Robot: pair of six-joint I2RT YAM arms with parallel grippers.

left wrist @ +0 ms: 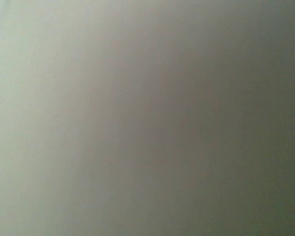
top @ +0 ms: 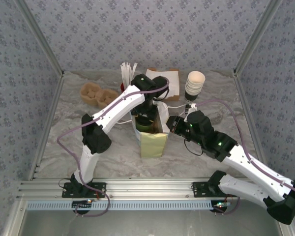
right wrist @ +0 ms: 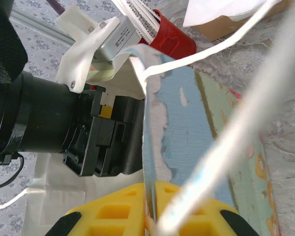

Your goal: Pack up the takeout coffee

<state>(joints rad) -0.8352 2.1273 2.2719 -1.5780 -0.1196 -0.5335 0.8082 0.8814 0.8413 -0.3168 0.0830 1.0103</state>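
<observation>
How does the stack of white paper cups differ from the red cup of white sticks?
Stack of white paper cups: several nested, back right. Red cup: single, back left, holding white sticks, largely hidden behind the left arm. Both stand behind the white-and-yellow paper bag.

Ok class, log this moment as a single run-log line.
stage: packing | left gripper: inside paper bag, above takeout coffee, grip unclear | right gripper: shut on bag rim, holding it open

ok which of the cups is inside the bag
The small green cup, down in the open paper bag. The white cup stack and the red cup with sticks stand outside it, farther back on the table.
</observation>
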